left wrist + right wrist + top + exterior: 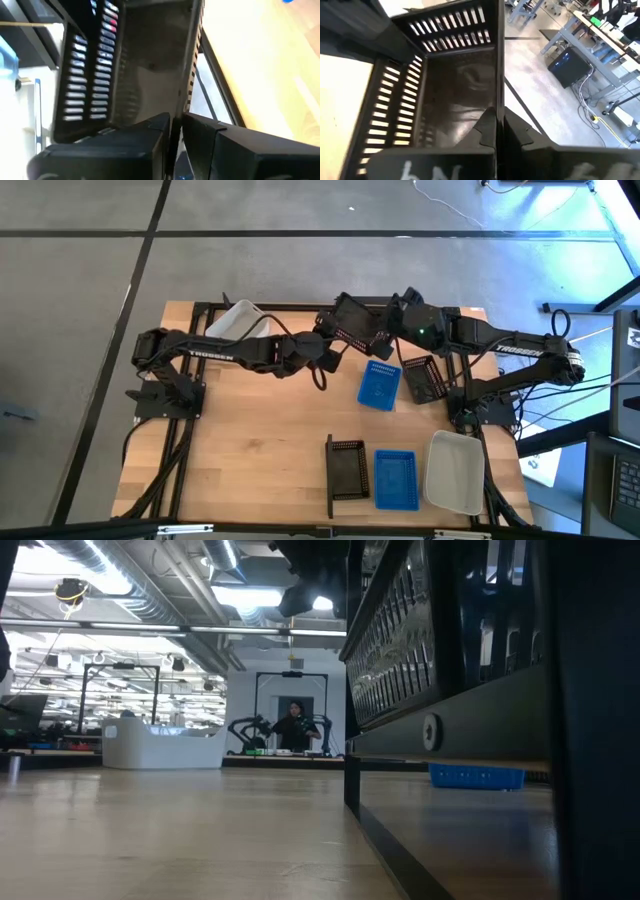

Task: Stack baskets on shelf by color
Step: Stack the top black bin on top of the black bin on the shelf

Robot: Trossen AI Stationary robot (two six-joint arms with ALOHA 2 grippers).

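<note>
A black slotted basket (pixel 358 320) hangs tipped on its side above the table's far middle, between my two grippers. My right gripper (pixel 500 117), reaching in from the right (pixel 395 320), is shut on one of its walls. My left gripper (pixel 175 122), reaching in from the left (pixel 335 340), is slightly open. Its fingers stand on either side of another wall (pixel 192 65), with light showing in the gap. On the shelf, behind its black bar (pixel 329 475) at the near edge, a black (pixel 347 468), a blue (pixel 396 478) and a white basket (pixel 455 472) stand side by side. My right gripper pinches a side wall of the black basket at its rim (pixel 500 95), one finger inside the basket and one outside. The fingers come roughly level from the table's right, slanting a little down. The basket is lifted clear of the table, tipped on its side.
A blue basket (pixel 380 385) and a black one (pixel 425 378) lie on the table below the right arm. A white basket (pixel 240 320) sits at the far left by the left arm. Bare wood lies in the table's middle and left.
</note>
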